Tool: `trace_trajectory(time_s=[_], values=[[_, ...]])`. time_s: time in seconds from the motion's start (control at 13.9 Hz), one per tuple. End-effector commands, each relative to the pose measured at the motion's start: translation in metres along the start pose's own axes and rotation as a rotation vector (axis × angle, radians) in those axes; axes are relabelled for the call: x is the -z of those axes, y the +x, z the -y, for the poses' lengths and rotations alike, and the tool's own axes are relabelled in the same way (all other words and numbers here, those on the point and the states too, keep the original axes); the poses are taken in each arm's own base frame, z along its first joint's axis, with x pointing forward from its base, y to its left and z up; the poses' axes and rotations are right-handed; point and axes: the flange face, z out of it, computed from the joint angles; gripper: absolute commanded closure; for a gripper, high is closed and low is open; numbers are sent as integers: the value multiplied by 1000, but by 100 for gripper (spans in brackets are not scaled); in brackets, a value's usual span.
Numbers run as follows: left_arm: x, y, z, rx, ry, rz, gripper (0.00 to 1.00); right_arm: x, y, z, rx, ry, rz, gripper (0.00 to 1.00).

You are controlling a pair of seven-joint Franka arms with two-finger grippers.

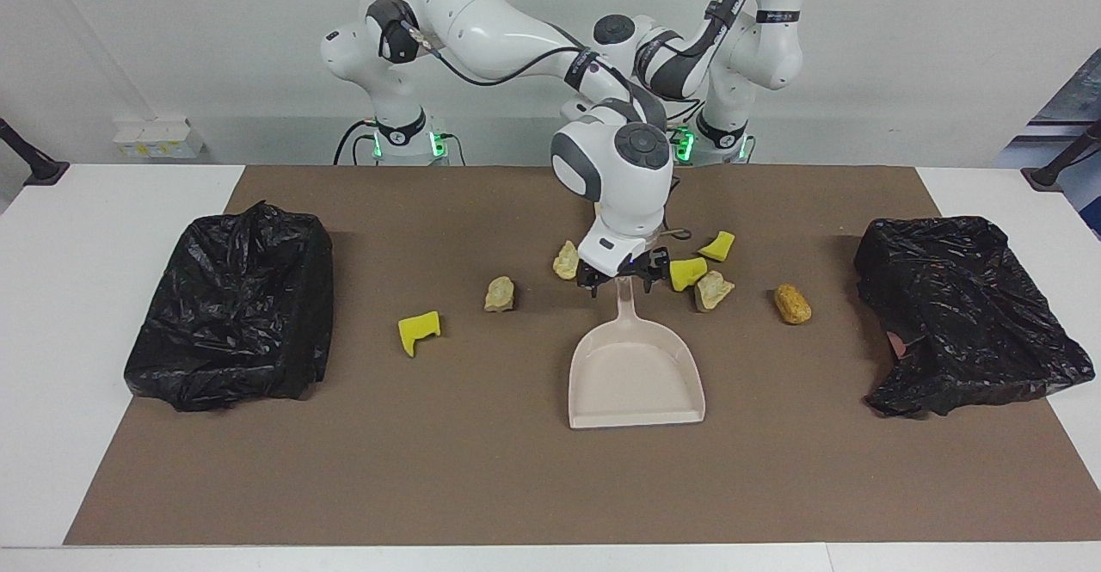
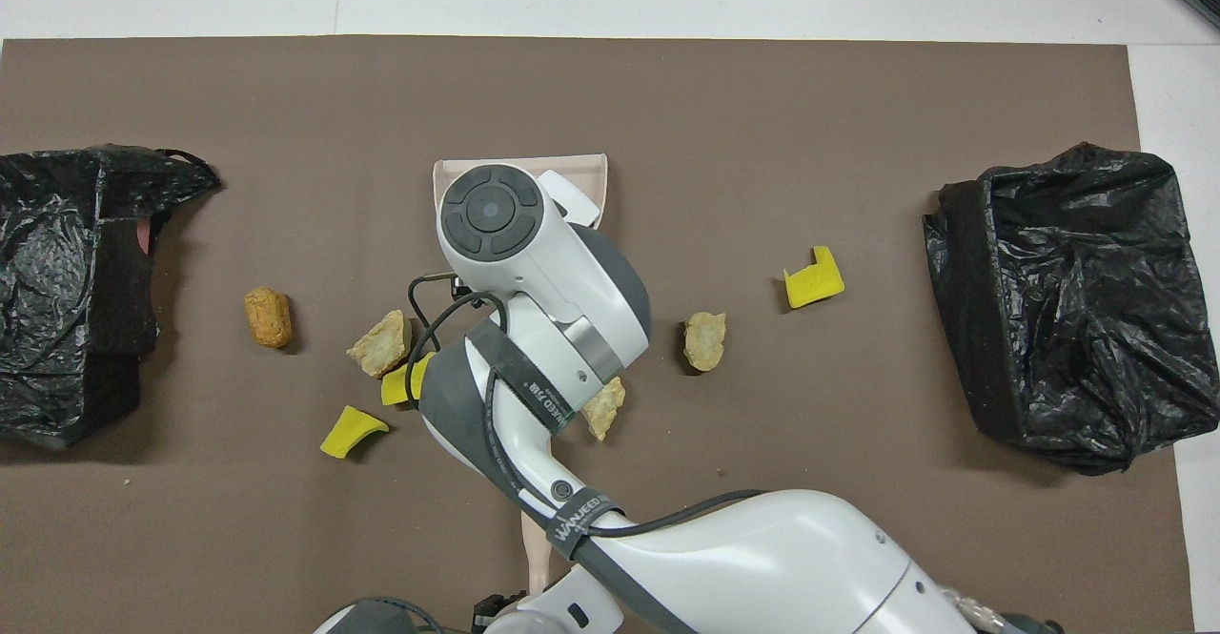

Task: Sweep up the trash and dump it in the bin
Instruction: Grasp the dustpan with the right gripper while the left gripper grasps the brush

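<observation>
The trash lies scattered on the brown mat: yellow sponge chunks (image 1: 419, 331) (image 1: 688, 273) (image 1: 717, 246), beige lumps (image 1: 500, 293) (image 1: 567, 260) (image 1: 713, 290) and an orange-brown lump (image 1: 792, 304). The beige dustpan (image 1: 636, 370) lies among them, handle toward the robots. My right gripper (image 1: 621, 283) is low over that handle, open, a finger on each side. The brush handle (image 2: 536, 558) shows near the robots; its bristles are hidden under the right arm. My left gripper (image 2: 498, 605) sits by the handle's end, mostly hidden. Black-bagged bins (image 1: 232, 305) (image 1: 963, 314) stand at both ends.
The brown mat (image 1: 482, 469) covers most of the white table. The right arm stretches across the middle, over the brush and one beige lump (image 2: 604, 407). Small white boxes (image 1: 159, 138) sit off the mat at the right arm's end.
</observation>
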Motion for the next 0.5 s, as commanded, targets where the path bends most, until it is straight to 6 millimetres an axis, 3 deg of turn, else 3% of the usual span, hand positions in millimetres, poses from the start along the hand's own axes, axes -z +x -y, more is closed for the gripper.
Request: trace_trajectory(time_s=[0.0, 0.29, 0.43], values=[[1, -4, 11, 22, -9, 0, 100, -11, -5, 12, -11, 33, 30, 0], [0, 8, 20, 59, -3, 8, 100, -21, -14, 13, -16, 42, 58, 0], [0, 9, 21, 62, -2, 9, 100, -26, -15, 8, -21, 36, 67, 14]])
